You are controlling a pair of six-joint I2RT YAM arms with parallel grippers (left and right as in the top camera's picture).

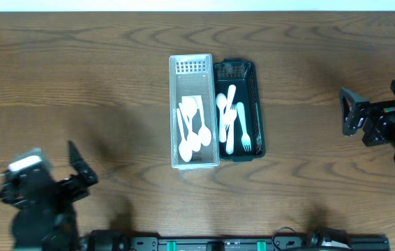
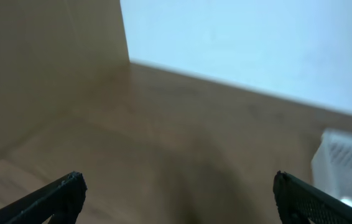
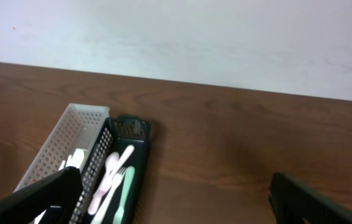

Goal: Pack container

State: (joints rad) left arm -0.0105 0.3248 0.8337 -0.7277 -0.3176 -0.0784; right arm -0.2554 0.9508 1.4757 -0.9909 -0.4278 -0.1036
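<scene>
The left gripper [image 2: 177,193], at the near-left corner, and the right gripper [image 1: 347,111], by the right edge, both gape empty. The white basket [image 1: 172,111] of spoons [image 1: 192,131] and the black basket [image 1: 257,104] of forks [image 1: 238,125] sit touching mid-table. Packing looks done, so I'd have the arms pull away without nudging them.

R gripper [image 3: 173,178] fingers wide apart; white tray [image 3: 59,138] touching black tray [image 3: 131,128] w/ utensils [image 3: 115,171], prob. forks.
</scene>
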